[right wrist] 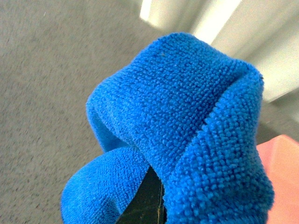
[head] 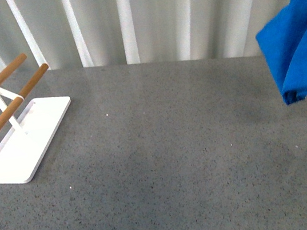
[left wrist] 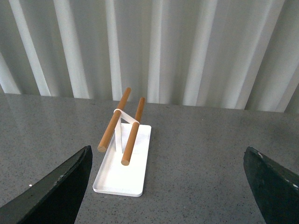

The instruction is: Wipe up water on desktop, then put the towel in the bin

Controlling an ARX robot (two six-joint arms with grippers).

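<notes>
The blue towel (head: 299,47) hangs bunched in the air at the far right of the front view, above the dark-grey speckled desktop (head: 167,165). My right gripper itself is hidden there. In the right wrist view the towel (right wrist: 187,121) fills the frame, draped over my right gripper (right wrist: 148,200), which is shut on it; only a dark sliver of a finger shows. My left gripper (left wrist: 173,186) is open and empty, its two black fingers (left wrist: 60,186) wide apart above the desktop (left wrist: 196,154). I see no water on the desktop.
A white tray (head: 24,140) bearing a rack with two wooden rods (head: 13,104) stands at the left, also in the left wrist view (left wrist: 122,163). White curtains (head: 145,18) close the back. A pink surface (right wrist: 280,177) shows at one edge of the right wrist view.
</notes>
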